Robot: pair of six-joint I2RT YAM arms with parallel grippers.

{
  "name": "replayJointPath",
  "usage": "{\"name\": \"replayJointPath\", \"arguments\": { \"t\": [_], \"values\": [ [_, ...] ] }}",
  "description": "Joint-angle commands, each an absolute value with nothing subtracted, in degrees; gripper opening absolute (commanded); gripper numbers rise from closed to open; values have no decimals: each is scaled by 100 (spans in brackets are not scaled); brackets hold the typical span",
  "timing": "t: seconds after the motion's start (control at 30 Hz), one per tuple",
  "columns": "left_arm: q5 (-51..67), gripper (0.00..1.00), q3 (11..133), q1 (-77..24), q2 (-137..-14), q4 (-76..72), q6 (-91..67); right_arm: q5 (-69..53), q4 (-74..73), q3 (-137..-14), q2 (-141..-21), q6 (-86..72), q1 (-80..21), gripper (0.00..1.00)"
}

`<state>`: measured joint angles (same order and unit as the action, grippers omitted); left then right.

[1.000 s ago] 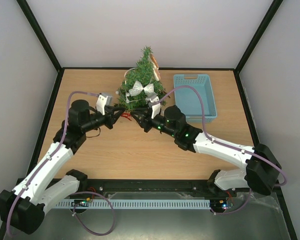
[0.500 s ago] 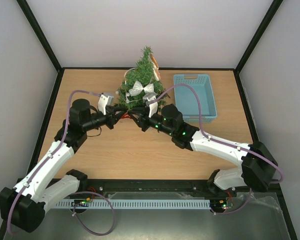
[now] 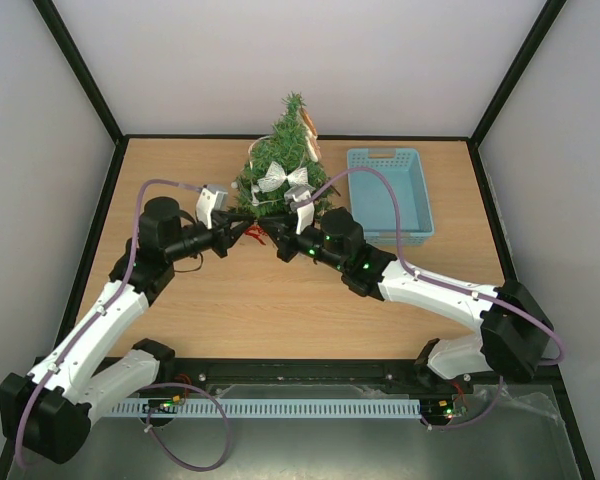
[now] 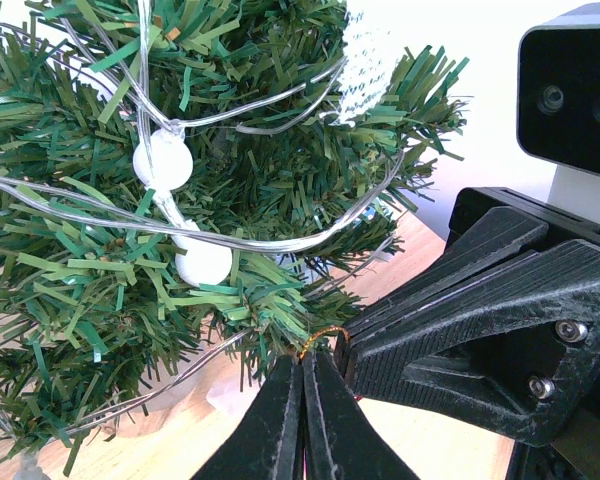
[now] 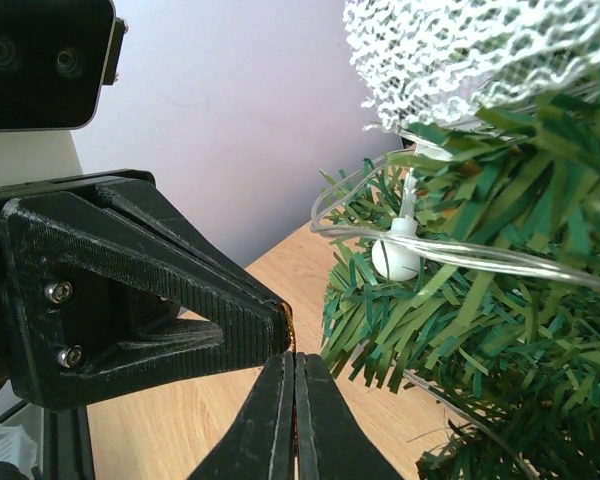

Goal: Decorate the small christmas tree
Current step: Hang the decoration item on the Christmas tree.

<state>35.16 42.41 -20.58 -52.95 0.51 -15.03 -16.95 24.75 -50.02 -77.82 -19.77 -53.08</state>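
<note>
The small christmas tree (image 3: 285, 165) stands at the back middle of the table, dark green, with a silver bow (image 3: 283, 178) and a clear light string with white bulbs (image 4: 163, 160). Both grippers meet tip to tip at its lower front branches. My left gripper (image 4: 303, 365) is shut on a thin gold thread loop (image 4: 325, 335). My right gripper (image 5: 294, 360) is shut on the same gold thread (image 5: 290, 325), right against the left fingertip (image 5: 265, 325). From above, a bit of red (image 3: 257, 233) shows between the left gripper (image 3: 248, 228) and the right gripper (image 3: 273, 236).
A light blue plastic basket (image 3: 388, 192) sits to the right of the tree, behind the right arm. Tree branches (image 5: 500, 300) and the light wire hang close beside both sets of fingers. Black-edged walls close the table at the back and sides.
My right gripper has moved a little left to the left gripper's tip and has gone from partly open to shut on the gold thread. The left gripper stayed shut in place.
</note>
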Motion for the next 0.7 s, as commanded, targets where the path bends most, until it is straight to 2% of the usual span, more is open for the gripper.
{"name": "replayJointPath", "arguments": {
  "t": [0.0, 0.67],
  "values": [
    [3545, 2, 4333, -2019, -5347, -112, -1528, -1556, 2705, -5108, -7764, -1929, -5353, 2],
    [3589, 2, 4264, -1978, -5682, -686, -1801, -934, 2984, -4903, -7693, -1775, -5350, 2]
  ]
}}
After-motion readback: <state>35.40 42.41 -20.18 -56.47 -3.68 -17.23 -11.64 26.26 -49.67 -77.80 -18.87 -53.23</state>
